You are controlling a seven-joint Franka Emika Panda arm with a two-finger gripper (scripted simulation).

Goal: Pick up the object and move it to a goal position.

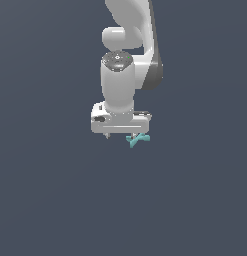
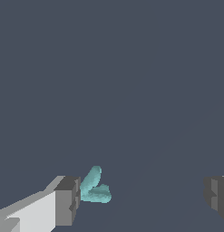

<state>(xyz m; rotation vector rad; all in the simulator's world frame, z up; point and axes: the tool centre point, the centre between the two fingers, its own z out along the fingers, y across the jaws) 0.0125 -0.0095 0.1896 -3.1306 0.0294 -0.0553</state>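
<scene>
Gripper wide open, teal piece at 1 finger, not clamped

Exterior view: white Panda arm point(image 1: 126, 55) hangs straight down over a plain dark grey-blue surface point(image 1: 45, 200); gripper point(image 1: 123, 136) sits at its lower end w/ the teal pronged object point(image 1: 137, 139) poking out just under the hand, toward the exterior view's right. Wrist view: the 2 fingers point(image 2: 66, 200) stand well apart, 1 at each side of the pic, big gap between them. The object point(image 2: 94, 187) shows 2 short prongs & lies right against the inner face of 1 finger, looks touching; the other finger is far from it. Nothing pinched between the jaws. Can't tell if the piece rests on the surface or is off it
</scene>
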